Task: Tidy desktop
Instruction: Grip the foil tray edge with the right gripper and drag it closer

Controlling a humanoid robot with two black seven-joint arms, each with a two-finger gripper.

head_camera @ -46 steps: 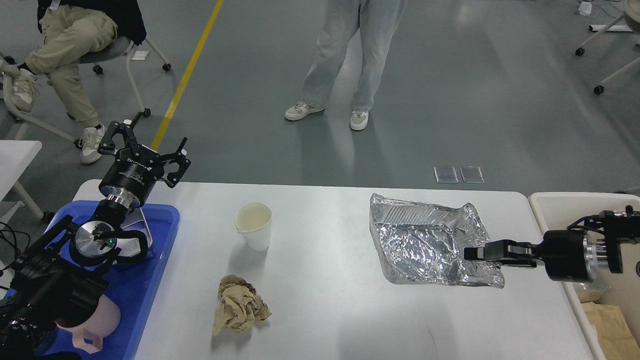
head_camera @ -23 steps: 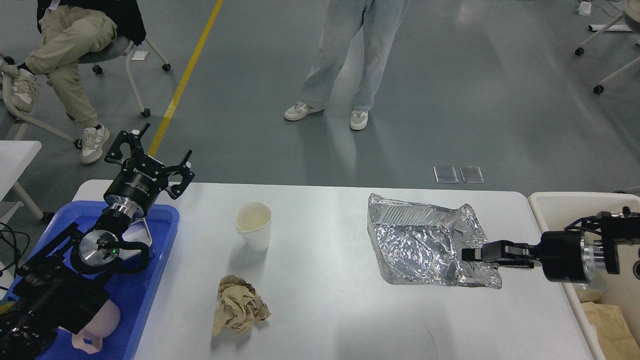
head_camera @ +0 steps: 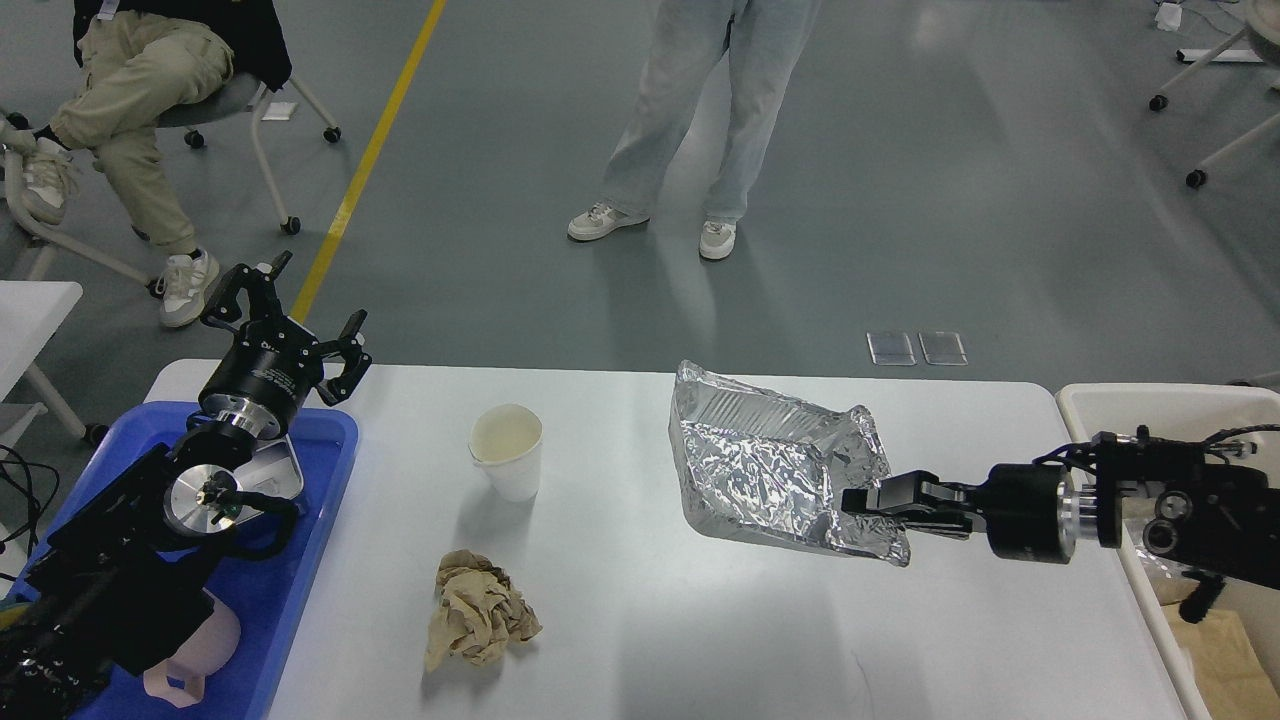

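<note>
The white desktop carries a white paper cup standing upright left of centre and a crumpled ball of brown paper nearer the front. A crumpled aluminium foil tray hangs tilted well above the desktop at centre right. My right gripper reaches in from the right and is shut on the foil tray's near right corner. My left gripper stands open and empty above the far edge of the blue tray, left of the cup.
A blue plastic tray at the left edge holds a pink mug, partly hidden by my left arm. A cream-white bin with brown paper inside stands against the desktop's right edge. People stand and sit beyond the far edge.
My right gripper has moved left with the foil tray, which now hangs tilted off the desktop. The left gripper has shifted slightly and stays open.
</note>
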